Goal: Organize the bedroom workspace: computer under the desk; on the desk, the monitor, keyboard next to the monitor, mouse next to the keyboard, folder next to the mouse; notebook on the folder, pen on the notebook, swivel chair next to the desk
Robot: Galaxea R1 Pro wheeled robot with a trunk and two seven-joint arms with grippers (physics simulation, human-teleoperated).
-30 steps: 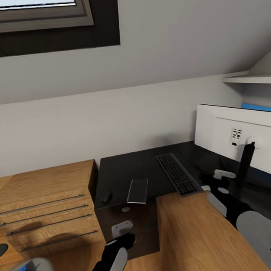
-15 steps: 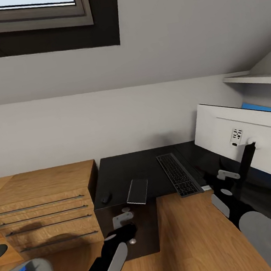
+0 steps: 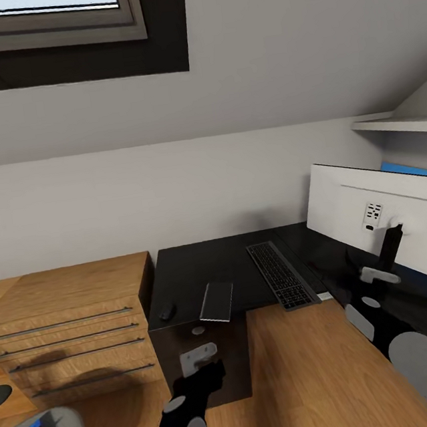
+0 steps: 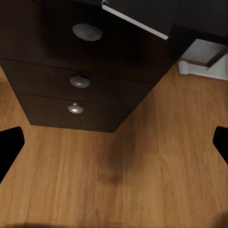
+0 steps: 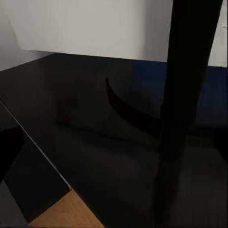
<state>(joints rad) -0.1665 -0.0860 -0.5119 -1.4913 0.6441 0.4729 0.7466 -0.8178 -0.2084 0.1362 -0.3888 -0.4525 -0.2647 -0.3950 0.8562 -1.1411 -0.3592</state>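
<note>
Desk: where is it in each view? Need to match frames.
Head view: desk, centre, glossy black top.
Left wrist view: its drawer unit, three round knobs.
Right wrist view: its black top under the monitor stand.
Shared landmark: wood floor beside it.

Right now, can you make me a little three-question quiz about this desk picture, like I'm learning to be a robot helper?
1. True or false: the keyboard lies on the desk.
2. What lies nearest the notebook: A the mouse, B the monitor, C the dresser?
3. How many round knobs does the drawer unit show in the left wrist view?

Key: 1 true; 2 A; 3 three.
</note>
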